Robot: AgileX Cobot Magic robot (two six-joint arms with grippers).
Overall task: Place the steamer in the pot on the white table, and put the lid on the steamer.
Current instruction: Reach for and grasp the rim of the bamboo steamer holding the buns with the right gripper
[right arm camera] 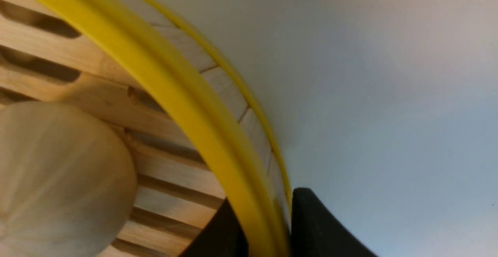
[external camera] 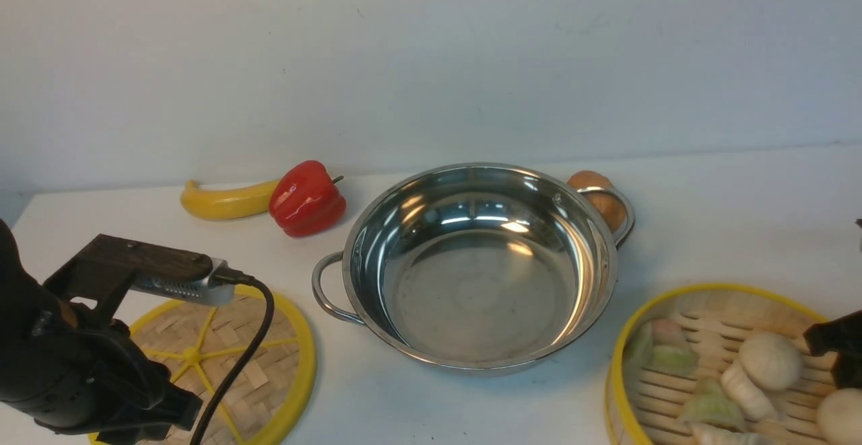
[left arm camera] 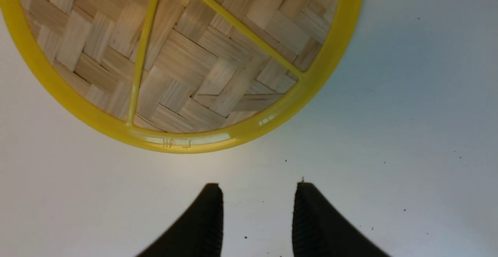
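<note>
The left jaws are standing apart over bare white worktop (left arm camera: 408, 132), gripping nothing. Just ahead of their tips the lid (left arm camera: 186, 66) is lying flat, its yellow rim close to them but not touching. On that rim a few small raised marks are showing; they are too faint to read. The lid's far side is running out of the left wrist view, and in the front view the left arm (external camera: 74, 364) and its black cable (external camera: 236, 364) are covering part of the woven face.

The right jaws are closing on the steamer (right arm camera: 202, 105) at its rim, one finger inside the basket and the other outside by the slat wall. Right beside the inner finger a pale round bun (right arm camera: 58, 179) is resting on the slatted floor, blurred and cut off at the frame edge. From the front, the steamer is also holding greenish dumplings (external camera: 663, 351); its near and right portions are falling outside the picture, and only a dark piece of the right arm (external camera: 838, 347) is showing.

Between the two pairs of jaws and a little beyond them, the stainless-steel pot (external camera: 471, 297) is sitting empty on the worktop. Farther out from the left jaws, a red bell pepper (external camera: 306, 199) is touching a banana (external camera: 225, 202). Behind the pot's far handle (external camera: 623, 213), a brown round item (external camera: 596, 189) is half hidden and hard to identify.
</note>
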